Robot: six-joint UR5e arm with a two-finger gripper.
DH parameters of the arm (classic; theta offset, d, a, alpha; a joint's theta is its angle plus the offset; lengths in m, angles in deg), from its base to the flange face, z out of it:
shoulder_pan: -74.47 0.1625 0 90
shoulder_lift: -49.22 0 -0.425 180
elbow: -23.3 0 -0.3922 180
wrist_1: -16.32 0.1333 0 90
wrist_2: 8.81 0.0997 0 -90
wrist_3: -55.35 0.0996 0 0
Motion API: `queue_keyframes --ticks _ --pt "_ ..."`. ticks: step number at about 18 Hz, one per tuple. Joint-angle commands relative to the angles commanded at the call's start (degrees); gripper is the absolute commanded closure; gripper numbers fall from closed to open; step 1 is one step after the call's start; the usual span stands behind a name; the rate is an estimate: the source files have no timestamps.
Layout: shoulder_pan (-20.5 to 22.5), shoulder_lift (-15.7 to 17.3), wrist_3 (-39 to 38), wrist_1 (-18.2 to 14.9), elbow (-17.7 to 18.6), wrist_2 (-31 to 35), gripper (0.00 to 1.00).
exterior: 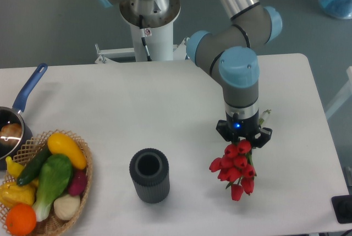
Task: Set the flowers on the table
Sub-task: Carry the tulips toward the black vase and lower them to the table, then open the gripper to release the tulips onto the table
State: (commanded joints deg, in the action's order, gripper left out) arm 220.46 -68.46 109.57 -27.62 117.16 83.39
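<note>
The flowers (233,169), a bunch of red tulips with green stems, are held roughly level, heads towards the front, over the front right part of the white table (165,109). My gripper (242,139) points down at a slant and is shut on the flowers behind the heads. The lowest tulip heads are close to the tabletop; I cannot tell whether they touch it. A bit of green stem (266,116) pokes out beside the wrist.
A dark ribbed cylinder vase (149,175) stands upright left of the flowers. At the front left sits a wicker basket (83,181) of vegetables and fruit. A blue-handled pot (16,120) is at the left edge. The arm's white base (148,21) stands behind the table.
</note>
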Motion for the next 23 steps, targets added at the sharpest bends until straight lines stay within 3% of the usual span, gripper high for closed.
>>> queue_keyframes --ticks 2,6,14,20,23 --pt "-0.8 -1.7 -0.3 0.1 0.1 -1.0 0.61" --pt "-0.6 -2.0 -0.8 0.0 0.1 -6.1 0.61" --pt "-0.4 -2.6 -0.7 0.1 0.0 -6.5 0.52" --pt "-0.1 -2.8 -0.8 0.1 -0.8 -6.2 0.42" --pt "0.3 -2.7 -0.4 0.1 -0.9 -6.2 0.27"
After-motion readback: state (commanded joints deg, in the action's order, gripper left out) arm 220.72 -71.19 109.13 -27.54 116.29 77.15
